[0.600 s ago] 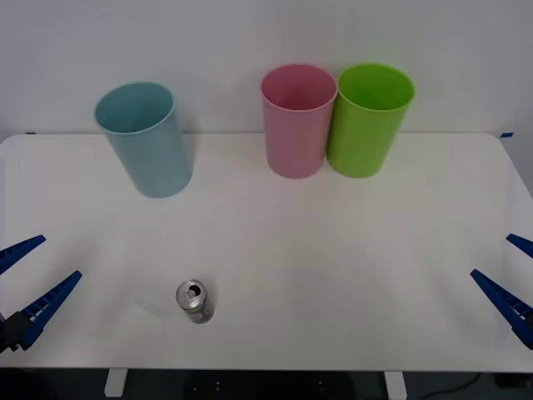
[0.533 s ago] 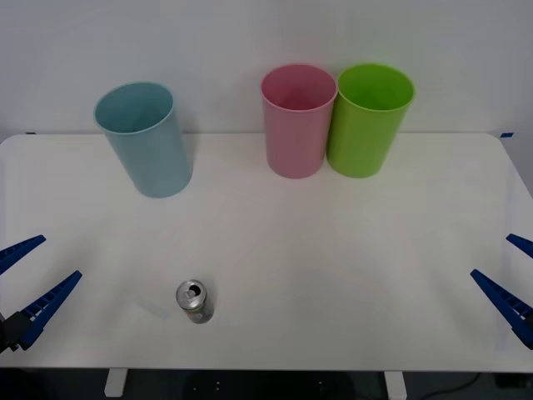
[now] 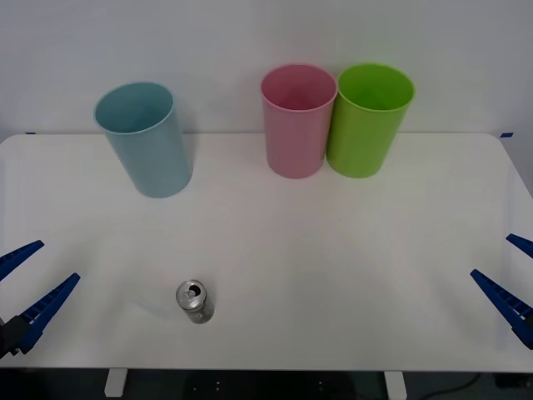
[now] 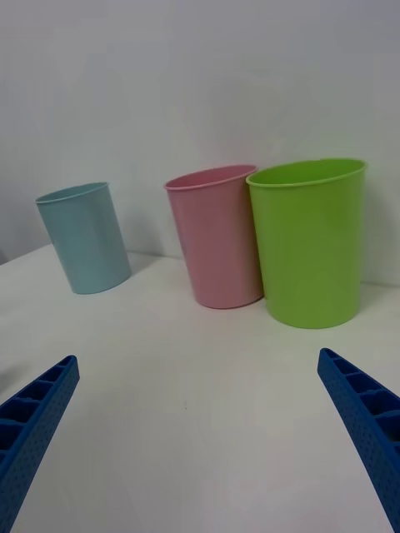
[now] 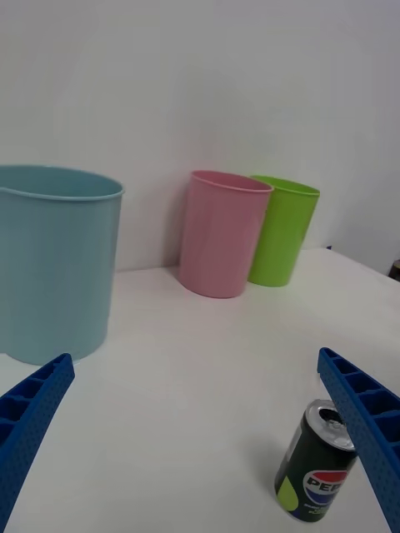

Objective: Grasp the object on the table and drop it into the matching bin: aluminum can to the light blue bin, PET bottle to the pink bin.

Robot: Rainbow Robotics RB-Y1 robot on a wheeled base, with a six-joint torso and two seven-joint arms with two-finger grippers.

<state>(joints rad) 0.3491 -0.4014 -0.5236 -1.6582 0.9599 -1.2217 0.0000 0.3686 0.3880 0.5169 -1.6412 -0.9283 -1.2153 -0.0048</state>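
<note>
Can (image 3: 194,301) upright on the bench (image 3: 333,250), silver top with pull-tab hole up, dark body with green marks and a round logo seen from the left wrist (image 5: 317,475); free, untouched. Just to the right of the left gripper (image 3: 27,281) and slightly ahead of it, close beside the right finger in the left wrist view. Left gripper raised at the bench's left edge, blue ribbed fingers (image 5: 33,416) spread wide, nothing between them. Right gripper (image 3: 510,279) raised at the bench's right edge, well apart from the can, fingers (image 4: 362,416) likewise spread wide and holding nothing. Blue bin (image 3: 144,138) upright, well ahead of the left gripper and slightly to its right, beyond the can. Pink bin (image 3: 296,119) upright farther right at the back, ahead and left of the right gripper. Green bin (image 3: 367,119) just beside the pink one, on its right, about touching it.
</note>
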